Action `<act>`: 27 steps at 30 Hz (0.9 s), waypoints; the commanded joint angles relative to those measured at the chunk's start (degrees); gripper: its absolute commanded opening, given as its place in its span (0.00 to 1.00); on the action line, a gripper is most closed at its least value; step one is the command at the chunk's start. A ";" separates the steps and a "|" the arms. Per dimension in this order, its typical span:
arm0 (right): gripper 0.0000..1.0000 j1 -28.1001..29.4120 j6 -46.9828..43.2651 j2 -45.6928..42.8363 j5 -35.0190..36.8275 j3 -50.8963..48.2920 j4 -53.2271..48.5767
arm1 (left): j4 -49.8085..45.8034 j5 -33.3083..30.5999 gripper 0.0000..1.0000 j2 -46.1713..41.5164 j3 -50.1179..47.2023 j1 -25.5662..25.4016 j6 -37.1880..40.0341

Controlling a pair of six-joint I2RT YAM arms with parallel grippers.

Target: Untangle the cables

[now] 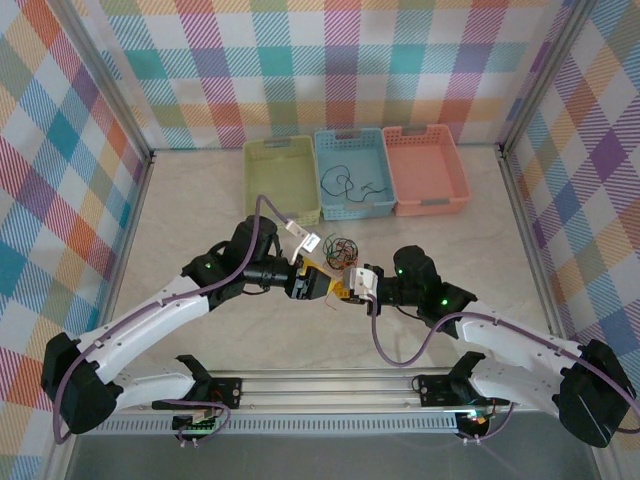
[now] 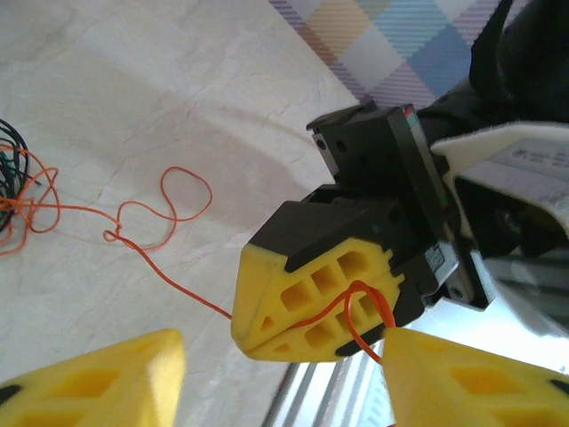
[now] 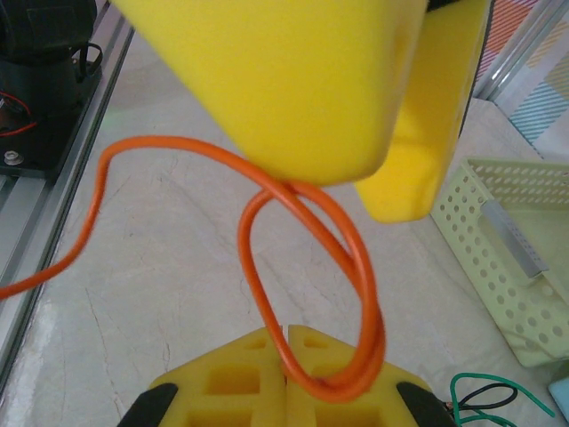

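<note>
Left wrist view has the knot of cables point(image 2: 11, 191) at the left edge. One orange strand point(image 2: 165, 270) trails out of it to centre frame. There the right gripper point(image 2: 267, 322) is clamped on its looped end, probably to draw it free. The left gripper point(image 1: 312, 284) stands wide beside that loop, gripping nothing. Below lies a pale marbled tabletop point(image 1: 200, 200). A green basket point(image 1: 249, 185), blue basket point(image 1: 350, 135) and pink basket point(image 1: 420, 131) sit behind, against checked walls point(image 1: 100, 100).

Seen from above, the white-and-black left arm point(image 1: 150, 315) reaches in from 7 o'clock and the matching right arm point(image 1: 520, 345) from 5 o'clock, meeting tip to tip at centre. The yellow-fingered left gripper point(image 2: 280, 342) gapes wide. The yellow-fingered right gripper point(image 3: 286, 356) pinches tight on a thin orange-red cable point(image 3: 363, 276).
</note>
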 commanded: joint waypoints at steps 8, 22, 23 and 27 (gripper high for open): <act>0.00 -0.40 2.89 -0.19 1.03 0.48 3.74 | 14.30 -2.02 0.73 -10.90 -12.18 -0.18 -15.12; 0.00 -0.39 2.89 0.38 0.80 0.56 3.74 | 21.37 -3.19 0.26 -7.04 -14.19 -0.75 -17.99; 0.00 -0.39 2.89 0.38 0.80 0.59 3.59 | 21.72 -2.87 0.17 -6.80 -14.11 -0.78 -18.29; 0.00 -0.39 2.24 0.16 0.67 0.92 2.47 | 17.64 -2.56 0.00 -6.36 -11.68 -0.78 -14.71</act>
